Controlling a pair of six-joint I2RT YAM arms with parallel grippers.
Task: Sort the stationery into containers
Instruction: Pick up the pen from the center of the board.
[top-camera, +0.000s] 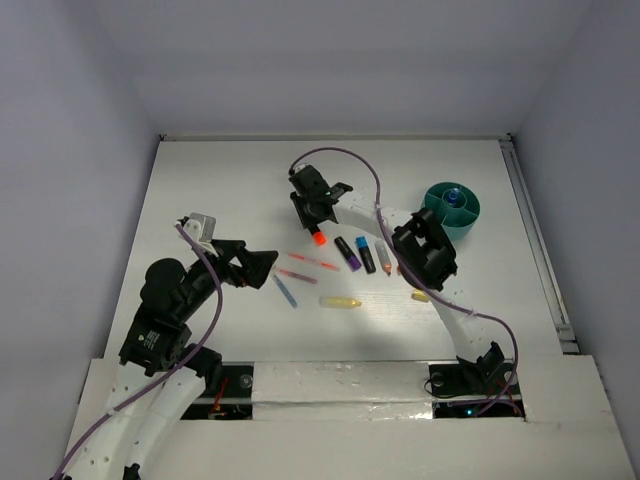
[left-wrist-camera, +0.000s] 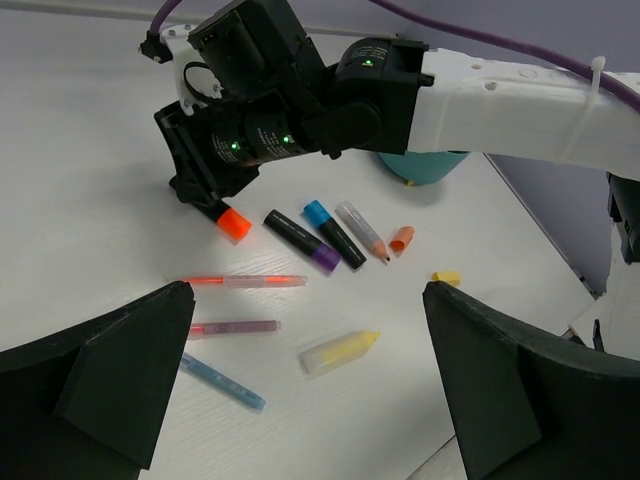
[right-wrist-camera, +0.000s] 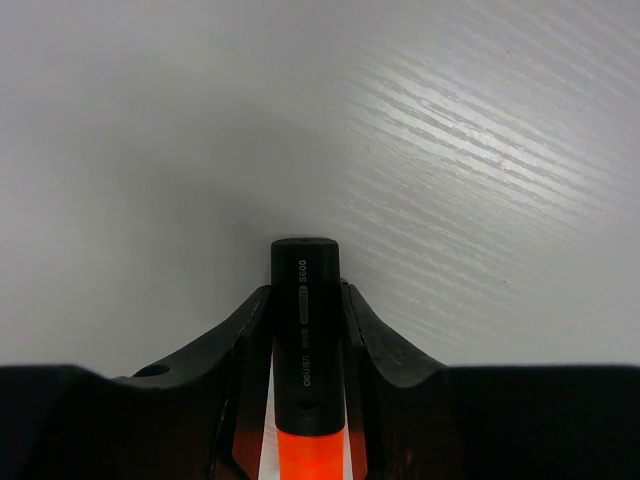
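Status as we read it: right gripper (top-camera: 316, 226) clamped on the orange marker (top-camera: 319, 238) at frame centre; left gripper (top-camera: 262, 266) open at lower left.

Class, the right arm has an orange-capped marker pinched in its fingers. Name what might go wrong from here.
The orange-capped marker juts out beyond the fingers of the right gripper, so it may swivel or slip in transit. The teal cup has dividers and already holds a blue item; the marker may snag on the rim. A low carry might knock the black-and-purple marker lying nearby.
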